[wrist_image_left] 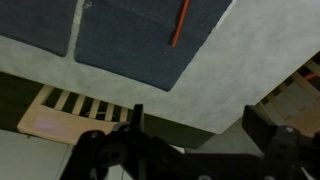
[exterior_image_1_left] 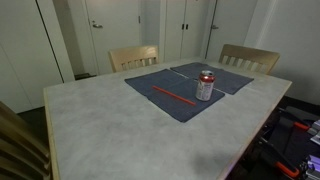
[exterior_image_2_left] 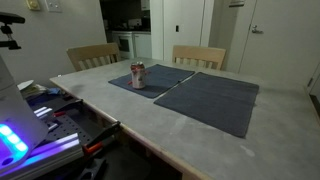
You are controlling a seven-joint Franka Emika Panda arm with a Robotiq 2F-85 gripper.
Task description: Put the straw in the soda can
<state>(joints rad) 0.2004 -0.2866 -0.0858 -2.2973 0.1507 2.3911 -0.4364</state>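
Observation:
The soda can (exterior_image_1_left: 205, 86) is red with white markings and a silver top. It stands upright on a blue placemat (exterior_image_1_left: 160, 100) and also shows in an exterior view (exterior_image_2_left: 138, 76). The straw (exterior_image_1_left: 174, 96), a thin red-orange stick, lies flat on the same placemat beside the can. In the wrist view only part of the straw (wrist_image_left: 180, 22) shows, at the top edge; the can is out of view there. My gripper (wrist_image_left: 200, 112) is open and empty, above the table's edge and well apart from the straw. The gripper does not show in either exterior view.
A second blue placemat (exterior_image_1_left: 222, 74) lies next to the first on the grey table (exterior_image_1_left: 100, 120). Two wooden chairs (exterior_image_1_left: 133, 57) (exterior_image_1_left: 250, 58) stand at the far side. A slatted wooden chair (wrist_image_left: 62, 110) shows below the table edge. Equipment with cables (exterior_image_2_left: 50, 120) stands beside the table.

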